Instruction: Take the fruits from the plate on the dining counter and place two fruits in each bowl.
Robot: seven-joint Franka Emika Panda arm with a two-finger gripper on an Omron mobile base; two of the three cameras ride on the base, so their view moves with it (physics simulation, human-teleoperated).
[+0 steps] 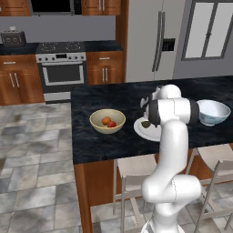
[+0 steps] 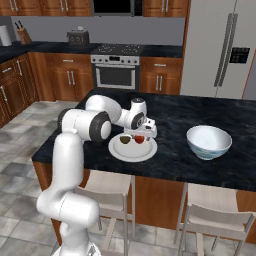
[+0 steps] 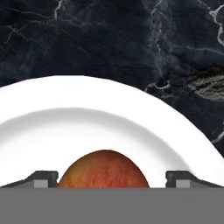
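The two-finger gripper (image 3: 111, 177) hung spread wide around a small round red fruit (image 3: 103, 169) on the flat white plate (image 3: 87, 113), not clenched.

The table (image 2: 210, 112) has a polished black stone top veined with grey over a reddish-brown wooden base. The plate (image 3: 87, 118) is smooth, matt white. The red fruit (image 3: 103, 169) has mottled, softly shiny skin. The tan bowl (image 1: 96, 119) looks glazed.
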